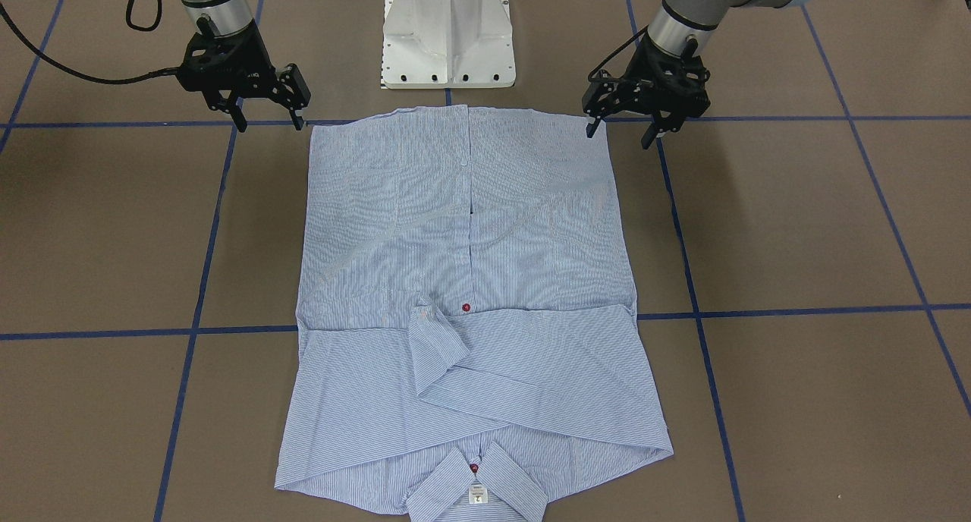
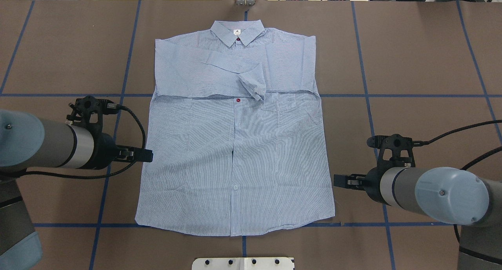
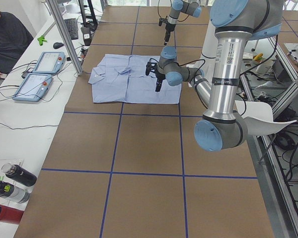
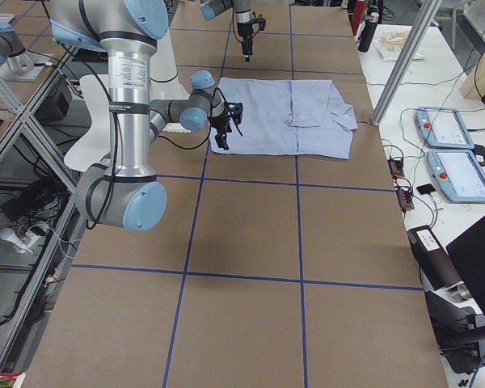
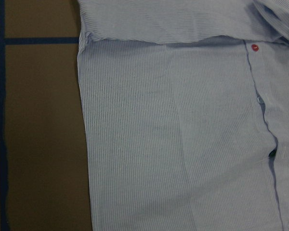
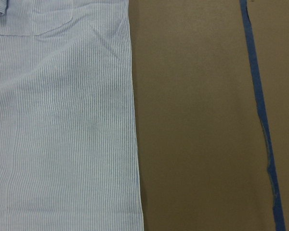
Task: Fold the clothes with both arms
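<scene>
The light blue striped shirt (image 2: 235, 144) lies flat and front up on the brown table, collar (image 2: 237, 30) at the far side, both sleeves folded across the chest. My left gripper (image 2: 143, 155) hovers open just off the shirt's left edge near the hem, holding nothing; the front-facing view has it (image 1: 618, 136) on the right. My right gripper (image 2: 341, 181) hangs open beside the right edge near the hem, also empty, and stands (image 1: 271, 124) on the left in the front-facing view. Each wrist view holds only shirt cloth (image 5: 183, 134) (image 6: 62, 134) and table, no fingers.
The white pedestal base (image 1: 447, 36) stands just behind the hem. Blue tape lines (image 2: 364, 93) grid the table. In the exterior left view a person (image 3: 7, 34) sits past the far end, with two teach pendants (image 3: 39, 74) and bottles (image 3: 15, 183) on a side table.
</scene>
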Available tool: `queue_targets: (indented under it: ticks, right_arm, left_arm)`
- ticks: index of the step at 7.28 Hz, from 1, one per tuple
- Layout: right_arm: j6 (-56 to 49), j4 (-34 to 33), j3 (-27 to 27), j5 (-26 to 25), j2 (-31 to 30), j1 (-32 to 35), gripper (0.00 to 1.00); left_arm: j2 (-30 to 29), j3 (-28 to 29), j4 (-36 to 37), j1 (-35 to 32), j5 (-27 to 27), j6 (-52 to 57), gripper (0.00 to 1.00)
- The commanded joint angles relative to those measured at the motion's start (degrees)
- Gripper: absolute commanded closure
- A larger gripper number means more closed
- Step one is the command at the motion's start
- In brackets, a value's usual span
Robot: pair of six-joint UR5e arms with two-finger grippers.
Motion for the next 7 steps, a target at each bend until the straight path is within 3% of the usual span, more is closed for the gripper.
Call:
queue_targets:
  ticks: [1,4,7]
  right_arm:
    - [0.48,0.0,-0.07,-1.11,-0.02,-1.13,0.0]
    - [0.48,0.0,-0.07,-1.38,0.15,-1.3,0.0]
    - [0.48,0.08,-0.07,-1.38,0.33,-1.39,0.0]
  left_arm:
    - [5.35,-1.79,-3.05,4.2,3.71,-2.57,0.0]
    - [7.83,-2.24,-5.34,11.5,7.77,-11.44,0.0]
    - [10.45,-1.72,-10.51,11.96,7.86,-14.54,0.0]
